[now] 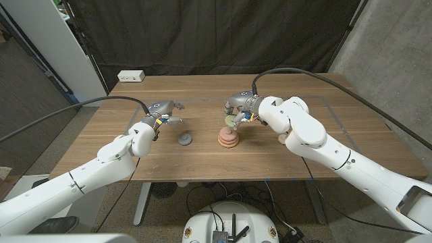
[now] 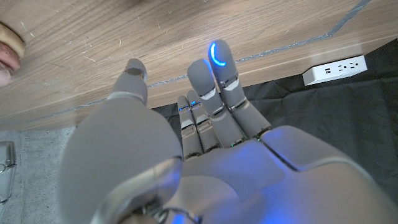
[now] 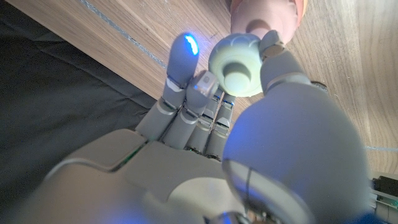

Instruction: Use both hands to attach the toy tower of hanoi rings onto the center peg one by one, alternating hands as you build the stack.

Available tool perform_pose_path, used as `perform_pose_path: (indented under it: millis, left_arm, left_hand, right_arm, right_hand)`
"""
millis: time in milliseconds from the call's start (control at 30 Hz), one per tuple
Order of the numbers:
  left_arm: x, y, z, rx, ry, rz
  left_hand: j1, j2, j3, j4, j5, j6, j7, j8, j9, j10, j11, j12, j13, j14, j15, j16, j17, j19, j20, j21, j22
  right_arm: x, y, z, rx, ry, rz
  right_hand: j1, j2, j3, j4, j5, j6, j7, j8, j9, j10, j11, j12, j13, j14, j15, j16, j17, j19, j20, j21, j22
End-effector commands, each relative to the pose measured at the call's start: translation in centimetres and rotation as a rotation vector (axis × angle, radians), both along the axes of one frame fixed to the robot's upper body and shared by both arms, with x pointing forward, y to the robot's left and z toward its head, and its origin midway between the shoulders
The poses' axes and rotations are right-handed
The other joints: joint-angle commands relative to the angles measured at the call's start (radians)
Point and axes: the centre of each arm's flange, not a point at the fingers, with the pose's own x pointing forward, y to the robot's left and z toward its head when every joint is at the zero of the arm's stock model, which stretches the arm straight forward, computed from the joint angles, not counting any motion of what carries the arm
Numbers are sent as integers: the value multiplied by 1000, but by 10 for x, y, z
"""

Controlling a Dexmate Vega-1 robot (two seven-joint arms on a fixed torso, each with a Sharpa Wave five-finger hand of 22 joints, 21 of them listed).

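Right hand (image 1: 240,108) hangs above the middle of the wooden surface (image 1: 202,91), pinching a pale green ring (image 1: 230,121) between thumb and fingers. In the right wrist view the same ring (image 3: 237,64) shows as a round, light green disc with a raised centre, held against the fingertips (image 3: 185,50), one of which carries a blue light. The ring sits directly over the ring stack (image 1: 228,138), slightly toward 12 o'clock of it, and I cannot tell whether it touches the top of the stack or hovers just clear. The stack itself stands near the centre of the surface: a wide pale orange-tan ring at the bottom with darker pinkish rings above; the peg is hidden by the rings and the hand.

At about 9 o'clock from the stack, near it but apart, a grey ring (image 1: 185,139) lies flat on the wood. The left hand (image 1: 164,111) is raised just beyond that grey ring, toward 11 o'clock of it, and holds nothing; its fingers are side by side, with only the thumb apart. The left wrist view shows that hand (image 2: 205,118) from behind, fingers extended side by side over the far edge of the surface, a blue light on one tip.

A white power strip (image 1: 131,76) rests at the far left edge of the surface, at 10 o'clock from the stack, well apart from both hands.
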Motion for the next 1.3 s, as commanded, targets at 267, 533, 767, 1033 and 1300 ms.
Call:
perform_pose_path:
  millis: [267, 533, 767, 1033, 1300]
  left_arm:
    - [0, 3, 3, -1, -2, 6]
    - [0, 5, 4, 4, 3, 10]
    - [1, 3, 3, 9, 5, 0]
    - [2, 3, 2, 8, 11, 7]
    - [0, 2, 2, 4, 6, 9]
  left_hand:
    - [6, -24, -4, -3, 1, 23, 8, 4, 2, 20, 4, 3, 2, 18, -25, -3, -4, 11, -96, -11, -1]
    - [24, -54, 1, -13, -20, 31, 16, 3, 2, 21, 13, 2, 6, 30, -25, 5, 7, 9, -96, -31, -5]
    - [37, -63, 20, -14, -35, 48, 27, 6, 1, 30, 16, 5, 9, 28, -25, 5, 19, 17, -96, -54, 7]
    - [38, -77, 46, -10, -46, 56, 27, 4, 1, 44, 21, 7, 14, 22, -25, 0, 34, 32, -94, -83, 24]
    - [45, -84, 66, -12, -49, 58, 29, 2, 1, 55, 26, 9, 17, 22, -25, -4, 43, 39, -95, -99, 31]
  right_arm:
    - [14, 18, -4, -59, 57, 2]
    - [17, 25, -8, -84, 54, -5]
    - [25, 25, -15, -87, 78, -20]
    - [29, 23, -19, -88, 83, -30]
    - [31, 26, -24, -123, 75, -36]
  right_hand:
    - [57, 108, 42, 29, 7, 14, 0, -8, 5, 13, -18, 6, -2, 0, -2, -2, -1, 1, 2, 2, 2]
    - [58, 110, 43, 29, 8, 14, 4, -11, 5, 13, -14, 7, -3, 0, -2, -1, -1, 1, 2, 3, 3]
    - [61, 113, 44, 29, 10, 17, 7, -15, 5, 13, -13, 9, -5, -2, -2, -3, -2, -2, 2, 2, 3]
    - [62, 114, 44, 29, 11, 23, 10, -18, 6, 16, -11, 11, -7, -4, -2, -5, -4, -4, 2, 1, 2]
    - [62, 114, 44, 29, 13, 30, 10, -21, 7, 23, -12, 14, -9, -2, -2, -2, -1, -5, 2, 2, 2]
